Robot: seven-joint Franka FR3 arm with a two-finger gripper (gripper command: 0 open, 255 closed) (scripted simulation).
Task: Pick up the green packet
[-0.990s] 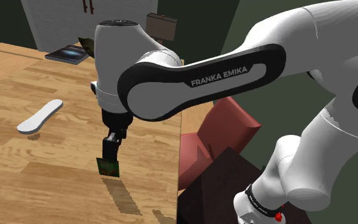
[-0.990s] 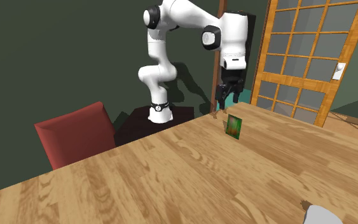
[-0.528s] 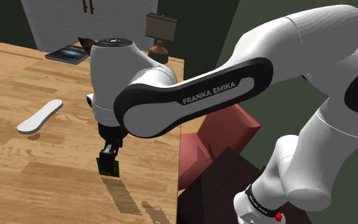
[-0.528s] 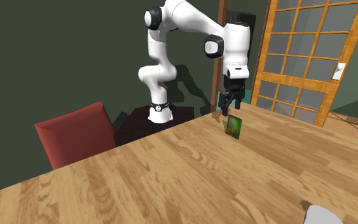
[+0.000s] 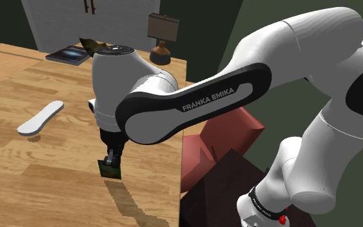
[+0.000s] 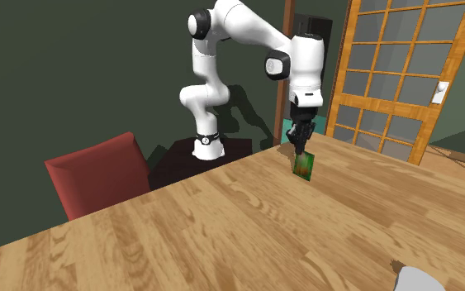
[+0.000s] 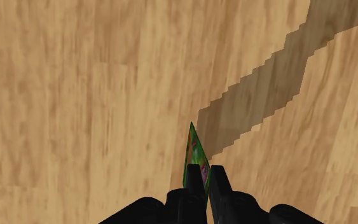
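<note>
- Near the table's [image 5: 44, 167] edge, beside the red chair [image 5: 238, 126], the packet [image 5: 111, 170] stands upright on the wood, green with a reddish print.
- Directly above it, the gripper [image 5: 114, 157] points straight down.
- Seen from the wrist, the two black fingers [image 7: 184, 197] are pinched onto the thin packet, with its upper edge between them.
- Farther along the table, well apart, lies a flat white piece [image 5: 41, 118].

Thin green packet [image 6: 304, 167] stands upright on the wooden table [image 6: 222, 217], its top pinched by the hand [image 6: 301, 151].
</note>
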